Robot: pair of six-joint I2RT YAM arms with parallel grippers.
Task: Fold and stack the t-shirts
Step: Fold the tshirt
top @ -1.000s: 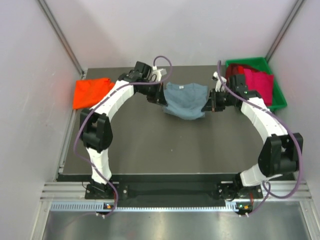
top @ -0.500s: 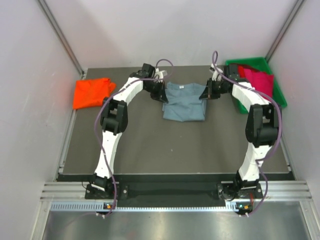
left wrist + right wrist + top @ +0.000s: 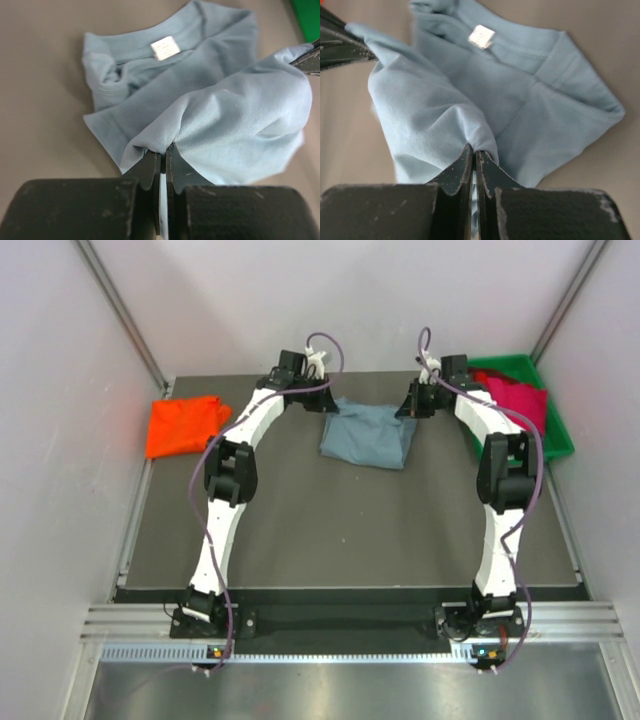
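Surface (image 3: 350, 530): dark; blue-grey t-shirt (image 3: 365, 438) lies far-centre.
L hand (image 3: 163, 152): pinched shut on a fold of the shirt.
R hand (image 3: 473, 152): same, opp. side.
Why: edge raised over the body twd collar, prob. mid-fold.
Others: orange t-shirt (image 3: 183, 425) far left; crimson ones (image 3: 517, 400) in green bin (image 3: 560, 435).

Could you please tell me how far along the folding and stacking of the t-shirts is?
Looks done: the orange-red t-shirt lies folded at the left edge of the table. In hand: the left gripper and right gripper are each shut on the blue-grey t-shirt, holding one layer lifted over the collar half, mid-fold. Left: the crimson t-shirts sit in the green bin, and nothing is stacked yet.
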